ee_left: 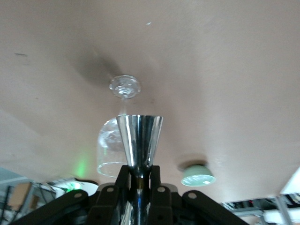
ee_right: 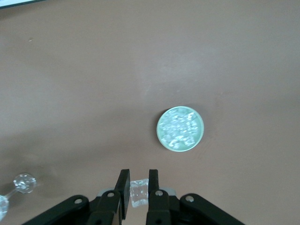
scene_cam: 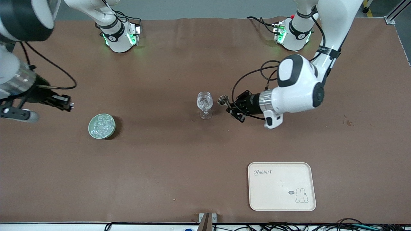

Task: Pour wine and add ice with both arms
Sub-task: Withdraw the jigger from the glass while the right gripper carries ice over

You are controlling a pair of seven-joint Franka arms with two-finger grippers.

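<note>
The table (scene_cam: 179, 166) is covered edge to edge with a plain brown mat, slightly creased, with a few small marks toward the left arm's end. Grey floor shows past the edge where both arm bases stand, and cables run along the edge nearest the front camera.

A clear stemmed goblet (scene_cam: 205, 104) stands upright near the middle of the table. The left tool (scene_cam: 228, 106) is up in the air just beside the goblet, toward the left arm's end. It is closed on the narrow waist of a metal measuring cup (scene_cam: 222, 100) (a double-cone jigger, shiny steel), which lies tipped toward the goblet's rim. In the left wrist view the cup's cone (ee_left: 139, 140) reaches out past the goblet's bowl. No liquid can be made out.

A pale green dish (scene_cam: 101, 126) sits on the table toward the right arm's end, well apart from the goblet, and holds a heap of clear ice cubes (scene_cam: 102, 124). The right tool (scene_cam: 65, 104) hangs over bare mat near the dish, pinching one ice cube (ee_right: 138, 193) between its fingers (ee_right: 123, 193).

A cream tray (scene_cam: 281, 186) printed with a rabbit lies near the front camera's edge, toward the left arm's end.
</note>
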